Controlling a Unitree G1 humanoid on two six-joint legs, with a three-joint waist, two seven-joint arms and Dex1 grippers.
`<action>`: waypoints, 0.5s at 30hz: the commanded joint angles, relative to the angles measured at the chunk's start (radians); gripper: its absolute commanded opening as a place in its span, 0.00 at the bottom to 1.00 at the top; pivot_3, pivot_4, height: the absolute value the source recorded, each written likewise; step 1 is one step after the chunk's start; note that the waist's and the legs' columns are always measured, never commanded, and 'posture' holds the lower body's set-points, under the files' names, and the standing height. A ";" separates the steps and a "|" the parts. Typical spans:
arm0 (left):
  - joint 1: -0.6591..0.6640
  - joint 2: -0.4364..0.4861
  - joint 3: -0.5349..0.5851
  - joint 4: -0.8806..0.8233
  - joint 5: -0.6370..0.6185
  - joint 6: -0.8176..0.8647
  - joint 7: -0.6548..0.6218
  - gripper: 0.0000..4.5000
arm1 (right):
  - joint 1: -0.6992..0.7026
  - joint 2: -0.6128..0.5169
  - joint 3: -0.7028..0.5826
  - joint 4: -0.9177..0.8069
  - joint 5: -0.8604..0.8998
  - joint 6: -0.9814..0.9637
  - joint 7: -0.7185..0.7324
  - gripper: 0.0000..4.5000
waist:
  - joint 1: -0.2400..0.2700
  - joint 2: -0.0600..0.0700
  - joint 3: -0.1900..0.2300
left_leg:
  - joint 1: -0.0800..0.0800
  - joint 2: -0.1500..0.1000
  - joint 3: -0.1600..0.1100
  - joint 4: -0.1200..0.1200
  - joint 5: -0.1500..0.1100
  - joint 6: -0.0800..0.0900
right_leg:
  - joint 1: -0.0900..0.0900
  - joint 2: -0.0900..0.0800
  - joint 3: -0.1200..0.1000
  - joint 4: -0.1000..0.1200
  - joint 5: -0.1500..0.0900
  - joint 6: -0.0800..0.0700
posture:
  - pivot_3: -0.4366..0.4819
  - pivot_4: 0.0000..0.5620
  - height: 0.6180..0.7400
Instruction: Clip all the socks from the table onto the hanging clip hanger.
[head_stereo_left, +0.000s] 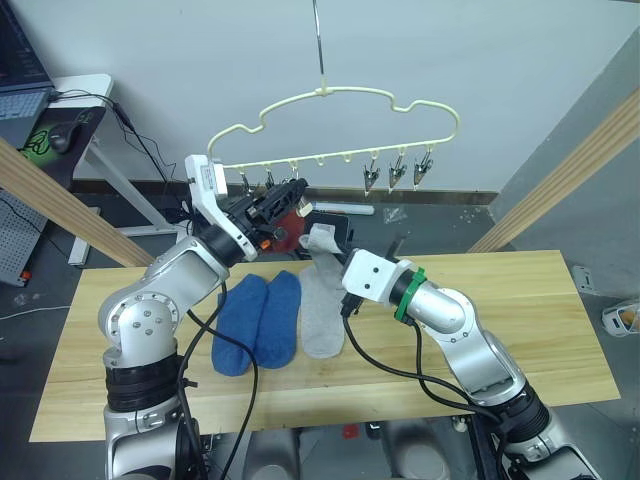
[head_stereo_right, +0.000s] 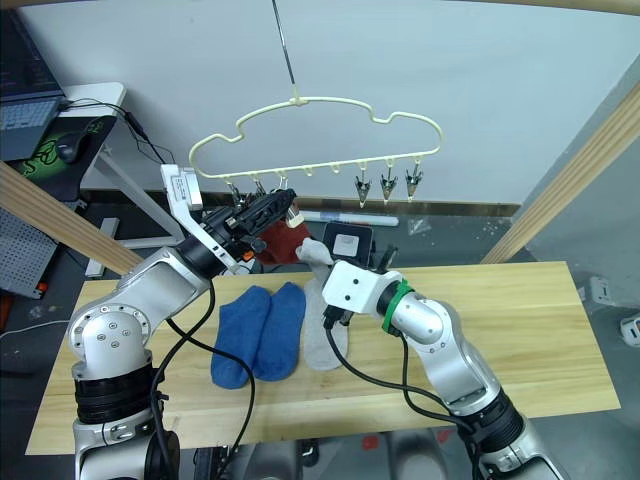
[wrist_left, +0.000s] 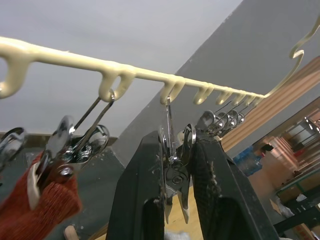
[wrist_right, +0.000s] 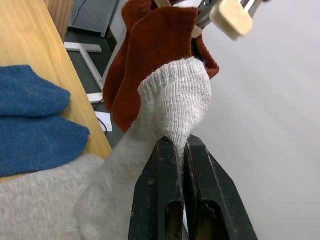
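Grey sock being lifted toward a squeezed-open clip.

Head view: right gripper (head_stereo_left: 322, 240), mid-frame, is pinching the grey sock (head_stereo_left: 322, 300) by its cuff, toe trailing on the table (head_stereo_left: 520, 300) beside two blue socks (head_stereo_left: 258, 320); left gripper (head_stereo_left: 285, 195), nearer the clip hanger (head_stereo_left: 340, 125), sits just above-left. Left wrist view: black fingers (wrist_left: 137, 200) are clamping a silver clip (wrist_left: 175, 175). Right wrist view: red socks (wrist_right: 155, 50) are hanging right behind the cuff.

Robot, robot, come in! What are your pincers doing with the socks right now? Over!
Left pincer squeezing a clip on the hanger. Right pincer pinching a grey sock, lifting it. Nothing in the way.
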 joint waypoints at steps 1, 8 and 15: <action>-0.005 -0.003 0.001 -0.045 -0.025 -0.006 0.008 0.10 | -0.030 0.026 0.011 -0.038 -0.013 -0.027 -0.016 0.00 | 0.000 0.000 0.000 | 0.000 0.000 0.000 0.000 0.000 0.000 | 0.000 0.000 0.000 0.000 0.000 0.000 | 0.29 0.60 0.96; 0.003 -0.007 0.000 -0.058 -0.035 -0.006 0.024 0.10 | -0.071 0.069 0.017 0.003 -0.042 -0.025 -0.047 0.00 | 0.003 0.000 0.000 | 0.000 0.000 0.000 0.000 0.000 0.000 | 0.000 0.000 0.000 0.000 0.000 -0.001 | 0.30 0.60 0.96; 0.008 -0.017 0.000 -0.065 -0.043 -0.005 0.036 0.10 | -0.087 0.096 0.023 0.026 -0.059 -0.021 -0.070 0.00 | 0.003 0.000 0.000 | 0.000 0.000 0.000 0.000 0.000 0.000 | 0.000 0.000 0.000 0.000 0.000 -0.001 | 0.30 0.60 0.96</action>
